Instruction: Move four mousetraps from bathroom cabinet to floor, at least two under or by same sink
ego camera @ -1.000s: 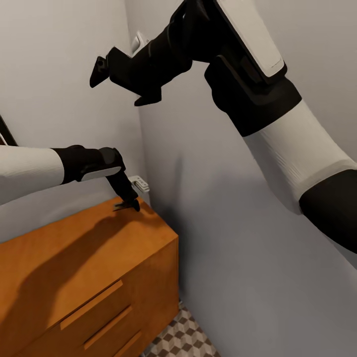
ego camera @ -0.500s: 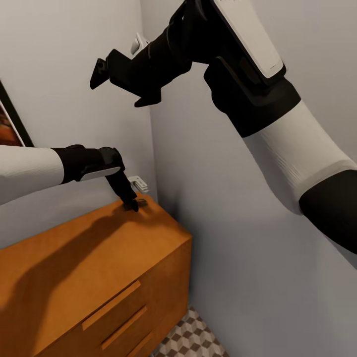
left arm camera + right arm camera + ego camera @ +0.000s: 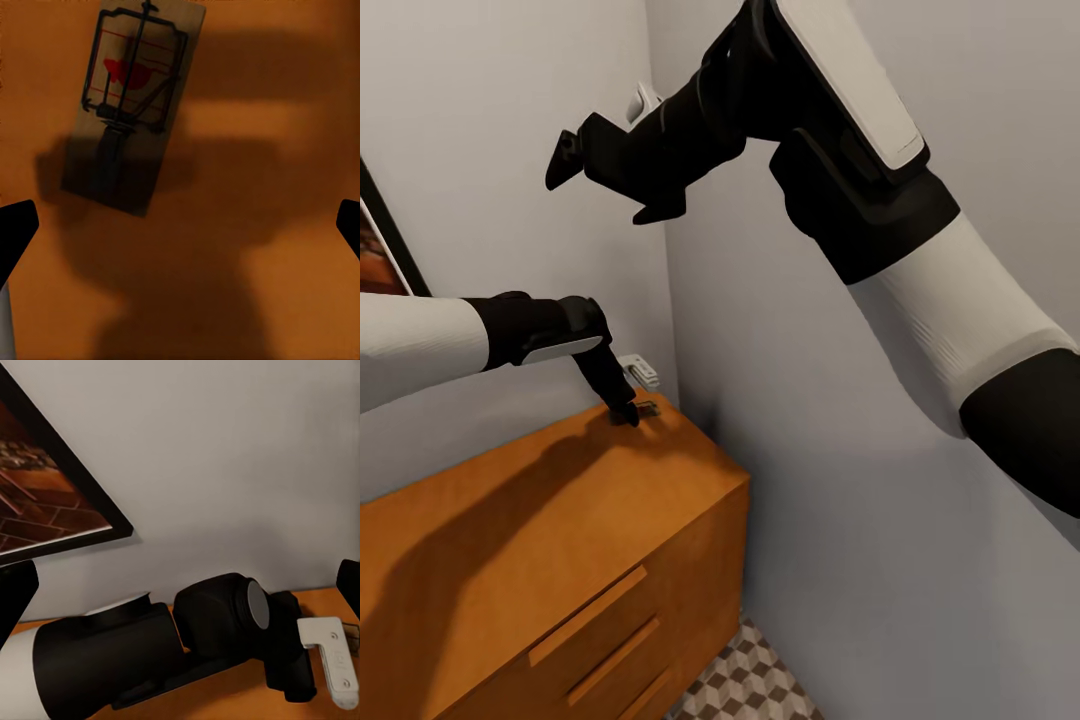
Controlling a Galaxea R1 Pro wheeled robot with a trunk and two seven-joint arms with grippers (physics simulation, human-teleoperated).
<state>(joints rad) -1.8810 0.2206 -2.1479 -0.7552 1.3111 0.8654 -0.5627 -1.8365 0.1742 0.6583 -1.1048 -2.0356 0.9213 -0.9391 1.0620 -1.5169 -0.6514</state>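
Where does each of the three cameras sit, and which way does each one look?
Head view: high on the robot, looking down at the cabinet in a wall corner; both arms show, the left hand at the mousetrap.
Left wrist view: above the cabinet top, looking down on the mousetrap; fingertips at the edges.
Right wrist view: raised, looking at the left forearm and a framed picture.
Shared: the head and left wrist views show the mousetrap.

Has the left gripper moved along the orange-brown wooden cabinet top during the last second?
Yes, slightly: the left gripper has shifted leftward, away from the right end of the cabinet, uncovering the tan wooden mousetrap.
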